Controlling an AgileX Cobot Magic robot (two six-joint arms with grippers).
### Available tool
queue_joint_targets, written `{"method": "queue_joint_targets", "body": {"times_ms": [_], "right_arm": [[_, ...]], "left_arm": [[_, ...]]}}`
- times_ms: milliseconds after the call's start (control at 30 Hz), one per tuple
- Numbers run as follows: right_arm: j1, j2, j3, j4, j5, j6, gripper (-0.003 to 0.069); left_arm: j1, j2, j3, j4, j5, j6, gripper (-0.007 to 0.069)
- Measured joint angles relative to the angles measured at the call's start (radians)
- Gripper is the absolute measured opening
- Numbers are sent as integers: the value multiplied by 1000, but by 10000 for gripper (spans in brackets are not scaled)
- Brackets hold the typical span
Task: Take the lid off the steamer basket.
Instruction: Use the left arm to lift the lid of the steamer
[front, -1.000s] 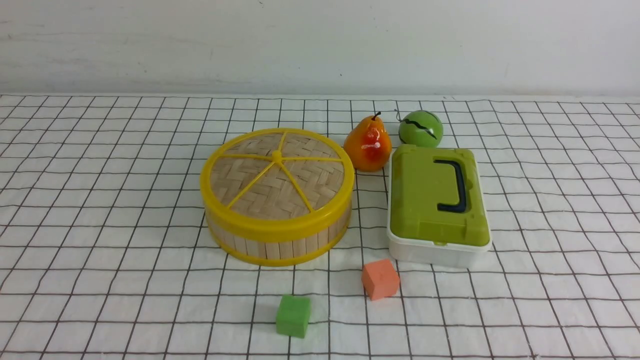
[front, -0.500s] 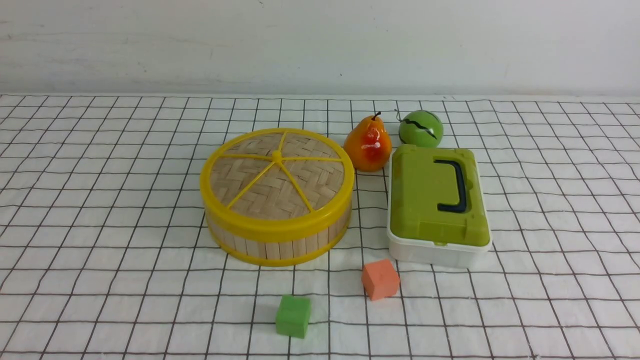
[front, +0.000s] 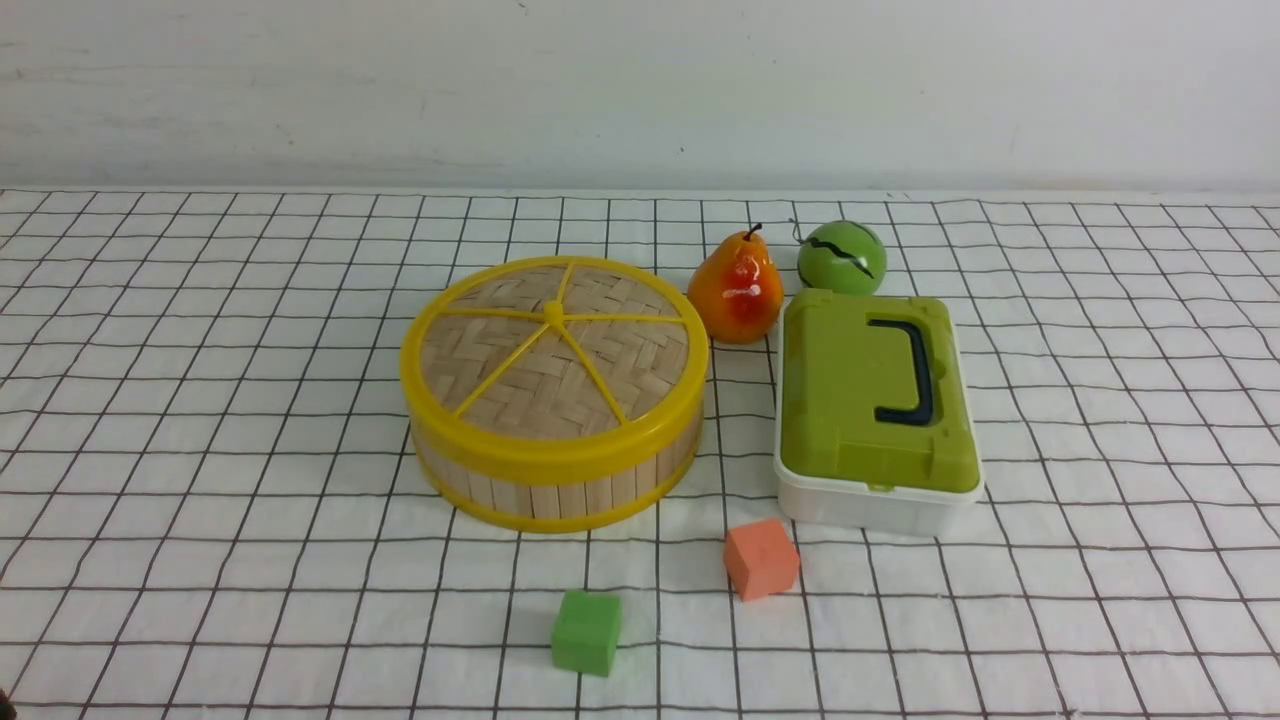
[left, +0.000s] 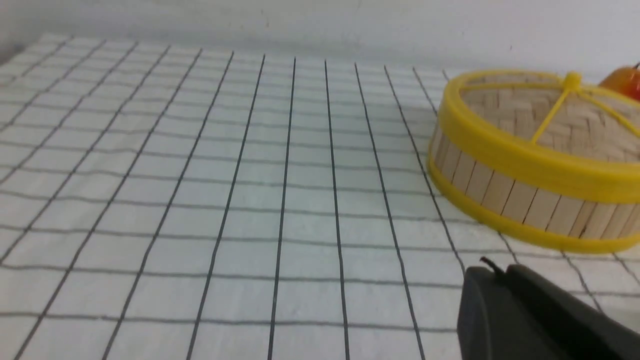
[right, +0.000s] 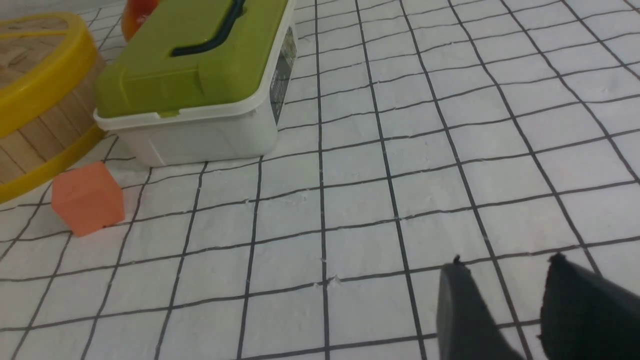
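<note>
Nothing of the task is done yet, as we judge it. The lid (front: 555, 345) sits flush on the basket (front: 560, 485), which stands near the middle of the worktop (front: 200, 420), well in from every edge. All is left to do: reach it, take hold of the lid and lift it clear. Our left pincer (left: 500, 274) is narrow, its fingers all but together, and holds nothing. It hangs low over the worktop, toward the near left of the basket, well apart from it. Our right pincer (right: 505, 265) stands partly wide and empty, toward the near right corner. It is well apart from the basket, with the box (right: 200, 75) nearer to it.
</note>
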Motion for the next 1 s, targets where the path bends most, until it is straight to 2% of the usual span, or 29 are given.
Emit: {"method": "queue_joint_targets", "body": {"times_ms": [267, 400, 533, 567, 600, 633, 700, 767, 800, 833, 900, 933, 1000], "right_arm": [[0, 0, 0, 0, 0, 0, 240], [0, 0, 0, 0, 0, 0, 240], [0, 0, 0, 0, 0, 0, 240], [0, 0, 0, 0, 0, 0, 240], [0, 0, 0, 0, 0, 0, 240], [0, 0, 0, 0, 0, 0, 240], [0, 0, 0, 0, 0, 0, 240], [0, 0, 0, 0, 0, 0, 240], [0, 0, 0, 0, 0, 0, 240], [0, 0, 0, 0, 0, 0, 240], [0, 0, 0, 0, 0, 0, 240], [0, 0, 0, 0, 0, 0, 240], [0, 0, 0, 0, 0, 0, 240]], "left_arm": [[0, 0, 0, 11, -253, 21, 36], [0, 0, 0, 11, -373, -31, 39], [0, 0, 0, -53, -506, -299, 40], [0, 0, 0, -57, -506, -316, 40], [0, 0, -14, -75, -532, -439, 38], [0, 0, -18, -73, -529, -457, 35], [0, 0, -100, -30, -460, -509, 0], [0, 19, -236, 69, -325, -511, -13], [0, 19, -250, 77, -310, -511, -13], [1, 80, -375, 138, -172, -511, -13], [1, 179, -501, 200, -9, -511, -13], [1, 190, -501, 205, -9, -511, -13], [1, 314, -610, 254, 153, -511, -13]]}}
